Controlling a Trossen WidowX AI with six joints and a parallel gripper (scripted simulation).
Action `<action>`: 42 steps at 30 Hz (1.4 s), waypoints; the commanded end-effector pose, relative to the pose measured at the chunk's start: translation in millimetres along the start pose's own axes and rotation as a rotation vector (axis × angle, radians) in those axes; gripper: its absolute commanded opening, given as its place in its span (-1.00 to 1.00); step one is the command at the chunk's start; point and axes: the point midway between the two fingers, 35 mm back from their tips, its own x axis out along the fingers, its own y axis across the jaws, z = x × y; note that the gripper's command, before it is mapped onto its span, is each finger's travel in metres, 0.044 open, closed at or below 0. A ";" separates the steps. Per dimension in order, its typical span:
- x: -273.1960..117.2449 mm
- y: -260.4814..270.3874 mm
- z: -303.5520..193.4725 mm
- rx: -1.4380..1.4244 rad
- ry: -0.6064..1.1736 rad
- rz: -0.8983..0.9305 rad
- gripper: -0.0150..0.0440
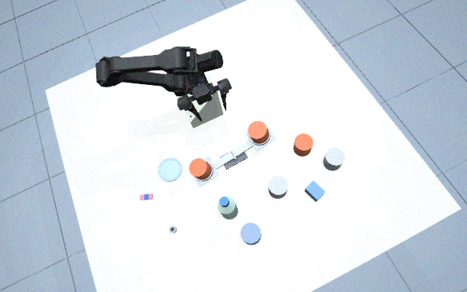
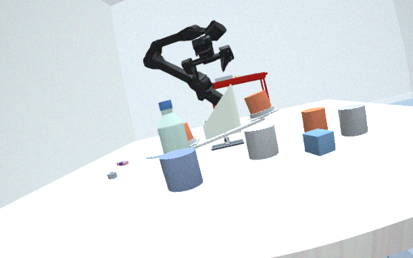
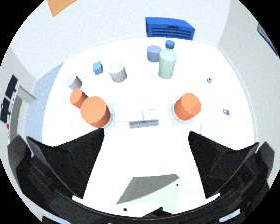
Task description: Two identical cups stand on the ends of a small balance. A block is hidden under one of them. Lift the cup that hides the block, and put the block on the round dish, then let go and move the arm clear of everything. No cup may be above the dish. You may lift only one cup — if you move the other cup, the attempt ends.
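The balance (image 1: 235, 161) (image 2: 228, 144) (image 3: 144, 124) is tilted. One orange cup (image 1: 257, 130) (image 2: 258, 102) (image 3: 95, 112) stands upside down on its raised end. The other orange cup (image 1: 200, 169) (image 2: 188, 132) (image 3: 187, 107) stands on its low end, near the dish, partly behind the bottle in the exterior view. No block shows; what is under the cups is hidden. The pale blue round dish (image 1: 170, 170) (image 2: 152, 157) lies beside the low end with nothing on it. My gripper (image 1: 213, 115) (image 2: 211, 74) (image 3: 146, 132) is open and empty, high up on the arm's side of the balance.
A pale wedge (image 1: 209, 112) (image 2: 227, 115) stands below the gripper. Beyond the balance are a green bottle (image 1: 226, 206) (image 2: 173, 133), a blue cylinder (image 1: 251, 233), two grey cylinders, another orange cylinder (image 1: 303, 143) and a blue block (image 1: 315, 190). Two small items lie near the dish.
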 end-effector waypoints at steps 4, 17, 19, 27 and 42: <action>13.7 -6.0 10.2 0.158 0.093 -0.035 1.00; 49.6 -30.2 30.8 0.520 0.249 -0.159 1.00; 56.1 -35.2 33.5 0.580 0.272 -0.183 1.00; 81.5 -56.4 41.1 0.794 0.349 -0.275 1.00; 133.8 -110.5 43.0 1.238 0.465 -0.492 1.00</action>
